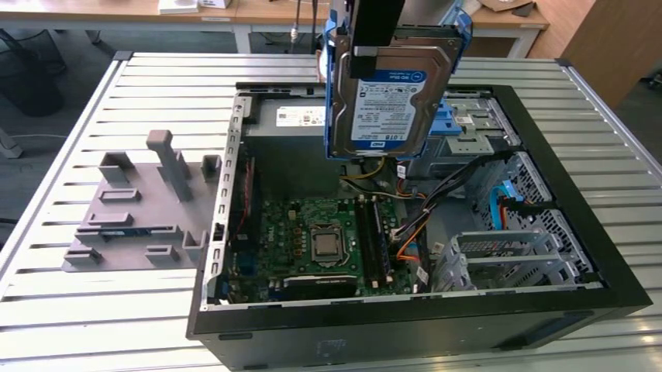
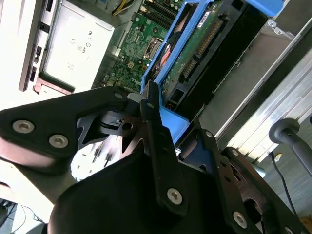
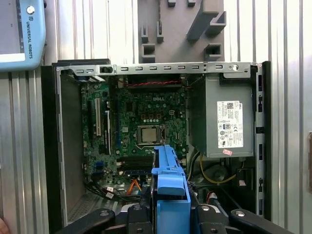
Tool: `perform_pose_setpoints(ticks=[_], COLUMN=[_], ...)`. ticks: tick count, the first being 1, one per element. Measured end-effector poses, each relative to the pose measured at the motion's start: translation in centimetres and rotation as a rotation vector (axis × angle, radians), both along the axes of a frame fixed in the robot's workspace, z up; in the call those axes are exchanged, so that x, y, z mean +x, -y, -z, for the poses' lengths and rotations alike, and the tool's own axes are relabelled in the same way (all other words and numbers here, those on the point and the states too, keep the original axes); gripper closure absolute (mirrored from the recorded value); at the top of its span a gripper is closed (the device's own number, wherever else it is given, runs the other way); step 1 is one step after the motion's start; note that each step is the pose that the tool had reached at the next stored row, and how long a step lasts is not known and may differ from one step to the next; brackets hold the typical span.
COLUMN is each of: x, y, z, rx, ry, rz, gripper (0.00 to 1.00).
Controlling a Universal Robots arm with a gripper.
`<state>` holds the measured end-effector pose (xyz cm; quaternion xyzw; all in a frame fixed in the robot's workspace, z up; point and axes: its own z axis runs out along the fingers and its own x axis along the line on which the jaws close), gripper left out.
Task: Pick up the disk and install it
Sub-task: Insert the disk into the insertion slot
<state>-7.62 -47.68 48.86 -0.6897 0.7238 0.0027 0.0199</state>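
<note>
Black tool (image 3: 170,207) clamped on silver blue-bracketed disk (image 1: 388,97), held upright over open black computer case (image 1: 414,333), green motherboard (image 1: 300,225), orange cables (image 3: 134,186) beneath

the disk (image 3: 171,187), edge-on in its blue bracket, sits clamped between the fingers (image 3: 208,215); beyond lie the motherboard (image 3: 146,122) and grey power supply (image 3: 214,122).
</note>
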Motion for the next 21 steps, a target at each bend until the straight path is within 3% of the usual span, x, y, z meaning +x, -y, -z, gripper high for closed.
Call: perform_pose_setpoints(ticks=[6,11,21], x=[0.00,0.60,0.94], y=[0.02,0.50,2.55], z=[0.00,0.01,0.17], rx=[0.0000,0.0000,-0.0002], ry=[0.0000,-0.0013,-0.0020], rz=[0.000,0.000,0.002], gripper=[0.64,0.64,0.64])
